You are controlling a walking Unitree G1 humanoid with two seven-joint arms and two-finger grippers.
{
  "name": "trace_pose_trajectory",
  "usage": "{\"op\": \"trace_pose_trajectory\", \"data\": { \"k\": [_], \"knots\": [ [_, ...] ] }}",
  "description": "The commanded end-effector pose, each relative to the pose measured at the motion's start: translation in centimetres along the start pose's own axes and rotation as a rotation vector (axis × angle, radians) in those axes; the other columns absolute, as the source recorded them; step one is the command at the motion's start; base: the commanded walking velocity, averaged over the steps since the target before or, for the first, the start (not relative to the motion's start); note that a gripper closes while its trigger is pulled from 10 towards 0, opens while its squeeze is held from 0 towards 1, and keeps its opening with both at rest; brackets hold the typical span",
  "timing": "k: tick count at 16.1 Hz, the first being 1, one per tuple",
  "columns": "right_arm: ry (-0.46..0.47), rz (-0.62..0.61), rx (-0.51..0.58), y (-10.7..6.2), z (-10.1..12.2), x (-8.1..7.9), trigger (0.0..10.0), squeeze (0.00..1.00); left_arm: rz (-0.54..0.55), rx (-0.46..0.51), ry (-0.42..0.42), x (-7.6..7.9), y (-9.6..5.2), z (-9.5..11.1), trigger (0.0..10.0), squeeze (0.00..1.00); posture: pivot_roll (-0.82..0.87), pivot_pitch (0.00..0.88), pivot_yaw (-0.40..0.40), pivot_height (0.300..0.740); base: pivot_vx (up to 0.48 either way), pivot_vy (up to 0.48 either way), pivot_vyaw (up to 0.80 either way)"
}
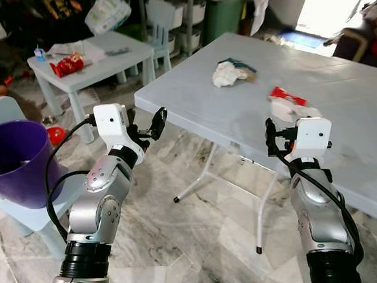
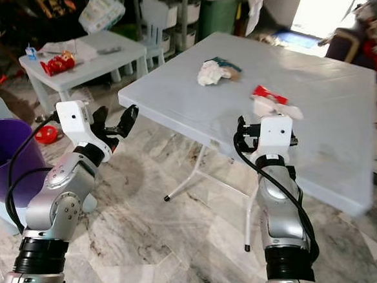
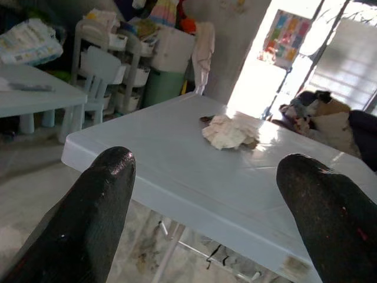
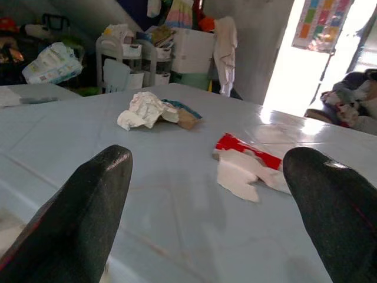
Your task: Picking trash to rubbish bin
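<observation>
A crumpled white paper wad [image 1: 225, 73] lies on a dark packet near the far middle of the light blue folding table [image 1: 191, 109]. A red and white wrapper [image 1: 287, 102] lies on the table just beyond my right gripper [image 1: 278, 139], which hovers open at the table's near edge; the right wrist view shows the wrapper [image 4: 244, 162] between its fingers [image 4: 88, 206], ahead of them. My left gripper [image 1: 145, 127] is open in the air before the table's near left corner, empty. The purple rubbish bin [image 1: 11, 161] stands low at my left.
A small white children's table [image 1: 111, 48] with a red packet [image 1: 68, 64] stands at the left back, a little chair [image 1: 160, 21] and shelves behind it. The folding table's metal legs [image 1: 202, 175] stand on the marble floor. A red object [image 1: 55, 134] lies beside the bin.
</observation>
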State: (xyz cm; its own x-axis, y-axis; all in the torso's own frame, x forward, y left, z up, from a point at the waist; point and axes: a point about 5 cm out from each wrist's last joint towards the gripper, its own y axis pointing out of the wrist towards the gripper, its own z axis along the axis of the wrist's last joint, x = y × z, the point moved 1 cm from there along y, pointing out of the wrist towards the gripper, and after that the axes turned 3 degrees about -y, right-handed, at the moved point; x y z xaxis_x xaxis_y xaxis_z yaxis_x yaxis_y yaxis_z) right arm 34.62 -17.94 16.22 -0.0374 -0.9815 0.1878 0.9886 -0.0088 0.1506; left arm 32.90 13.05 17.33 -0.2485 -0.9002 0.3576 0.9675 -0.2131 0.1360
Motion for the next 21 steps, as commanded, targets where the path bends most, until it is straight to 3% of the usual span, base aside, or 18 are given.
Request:
{"op": "trace_pose_trajectory", "data": {
  "k": [1, 3, 8, 17, 21],
  "knots": [
    [0.006, -0.008, 0.025, 0.27, 0.71, 0.01, 10.0, 0.0, -0.015, 0.012, 0.01, 0.28, 0.17, 0.36, 10.0, 0.0, -0.01, 0.005, 0.001, 0.74, 0.424, 0.0, 0.0],
    [0.007, -0.007, 0.026, 0.26, 0.71, -0.05, 10.0, 0.0, -0.019, 0.011, 0.013, 0.31, 0.14, 0.34, 10.0, 0.0, -0.01, 0.003, 0.002, 0.74, 0.428, 0.0, 0.0],
    [0.009, -0.005, 0.024, 0.2, 0.65, -0.16, 10.0, 0.0, -0.02, 0.005, 0.014, 0.36, 0.07, 0.22, 10.0, 0.0, -0.01, 0.009, 0.001, 0.74, 0.427, 0.0, -0.76],
    [-0.024, 0.036, 0.039, 0.15, 0.82, -0.39, 10.0, 0.0, -0.007, 0.004, 0.019, 0.29, 0.05, 0.08, 10.0, 0.0, -0.01, 0.013, -0.004, 0.74, 0.415, 0.11, 0.0],
    [-0.024, 0.049, 0.04, 0.04, 0.83, -0.7, 10.0, 0.0, 0.027, -0.005, 0.024, 0.03, 0.06, -0.12, 10.0, 0.0, -0.01, 0.015, -0.004, 0.74, 0.148, 0.126, 0.8]
  ]
}}
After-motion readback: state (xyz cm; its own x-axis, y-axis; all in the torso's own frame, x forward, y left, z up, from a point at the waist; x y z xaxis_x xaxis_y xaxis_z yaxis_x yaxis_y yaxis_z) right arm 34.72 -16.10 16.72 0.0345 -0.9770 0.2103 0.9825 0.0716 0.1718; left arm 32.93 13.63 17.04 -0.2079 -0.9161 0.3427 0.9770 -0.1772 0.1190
